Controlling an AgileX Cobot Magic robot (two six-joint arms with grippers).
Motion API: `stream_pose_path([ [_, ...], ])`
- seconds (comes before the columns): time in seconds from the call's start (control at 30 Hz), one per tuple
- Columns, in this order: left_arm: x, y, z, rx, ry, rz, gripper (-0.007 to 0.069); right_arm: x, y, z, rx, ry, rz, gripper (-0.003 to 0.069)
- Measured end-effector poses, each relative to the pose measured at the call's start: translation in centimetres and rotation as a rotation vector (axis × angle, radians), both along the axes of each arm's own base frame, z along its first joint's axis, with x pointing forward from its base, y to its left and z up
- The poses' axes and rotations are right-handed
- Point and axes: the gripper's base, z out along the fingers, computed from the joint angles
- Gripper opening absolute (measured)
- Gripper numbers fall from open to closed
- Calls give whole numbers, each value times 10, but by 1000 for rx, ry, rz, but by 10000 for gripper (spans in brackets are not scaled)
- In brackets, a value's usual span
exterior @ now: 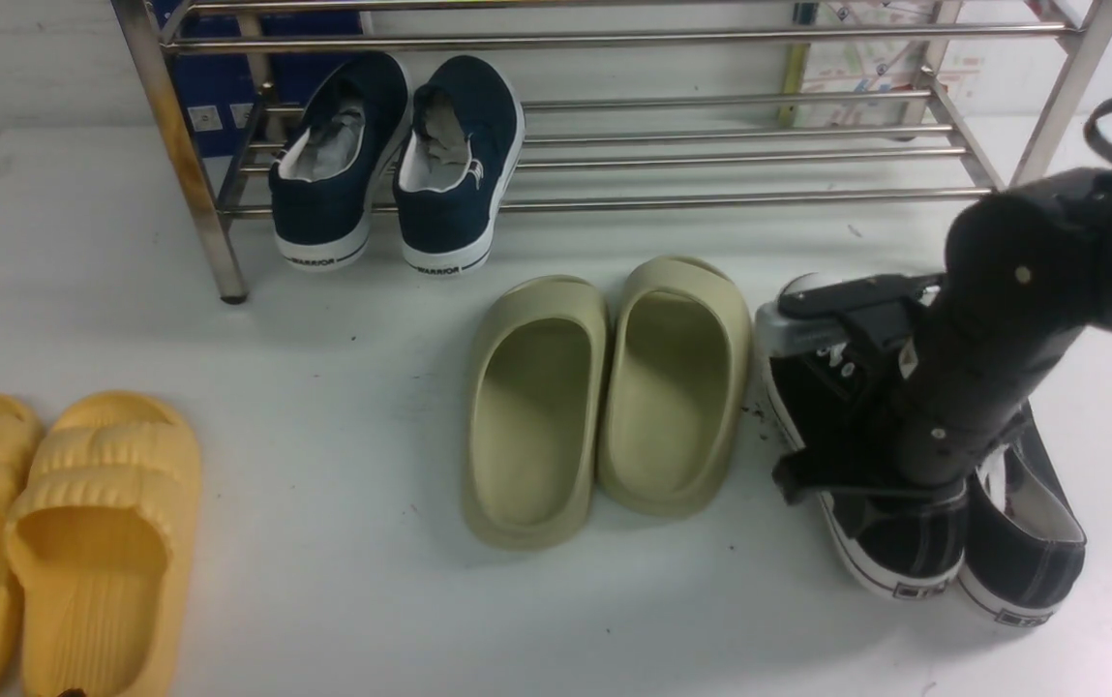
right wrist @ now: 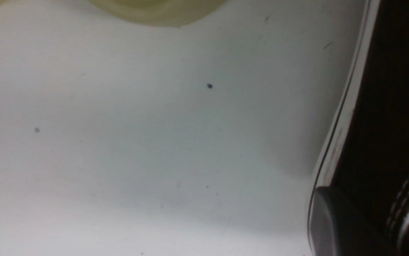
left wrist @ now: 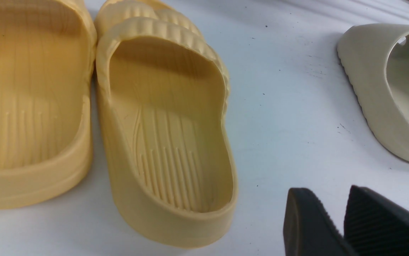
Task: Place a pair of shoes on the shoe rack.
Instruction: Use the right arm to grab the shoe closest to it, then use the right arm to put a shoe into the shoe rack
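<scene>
The pair of shoes, two black canvas sneakers with white soles, stands on the white table at the right, heels toward me: one sneaker and its mate beside it. My right gripper reaches down into the left-hand sneaker and is shut on its side wall. In the right wrist view one finger presses on the outside of that sneaker. The shoe rack of steel tubes stands at the back. My left gripper hangs open over bare table, nothing between its fingers.
Navy slip-ons rest on the rack's low shelf at its left end. Olive slides lie just left of the sneakers. Yellow slides sit at the near left, close to my left gripper.
</scene>
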Motion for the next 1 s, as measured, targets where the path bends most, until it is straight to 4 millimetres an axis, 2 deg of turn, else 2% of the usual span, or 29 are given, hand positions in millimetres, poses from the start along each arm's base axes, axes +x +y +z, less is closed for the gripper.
stream_pose_path([
  [0.07, 0, 0, 0, 0, 0, 0, 187, -4, -1, 24, 27, -37, -6, 19],
  [0.13, 0, 0, 0, 0, 0, 0, 188, -7, -3, 36, 41, -60, -11, 19],
  [0.17, 0, 0, 0, 0, 0, 0, 190, -10, -4, 50, 58, -97, -15, 19],
  [0.3, 0, 0, 0, -1, 0, 0, 197, -11, -6, 69, 82, -158, -12, 19],
  [0.53, 0, 0, 0, -1, 0, 0, 204, -1, -2, 71, 99, -219, 0, 19],
  [0.7, 0, 0, 0, -1, 0, 0, 208, 15, 6, 74, 98, -240, 3, 19],
  [0.73, 0, 0, 0, -1, 0, 0, 209, 27, 8, 72, 96, -239, -5, 19],
  [0.77, 0, 0, 0, -1, 0, 0, 209, 27, 9, 74, 98, -244, -5, 19],
  [0.9, 0, 0, 0, -1, 0, 0, 209, 65, 11, 68, 93, -252, -32, 19],
  [0.93, 0, 0, 0, -1, 0, 0, 209, 67, 11, 69, 95, -257, -34, 19],
  [1.0, 0, 0, 0, -1, 0, 0, 212, 85, 11, 63, 97, -231, -40, 19],
])
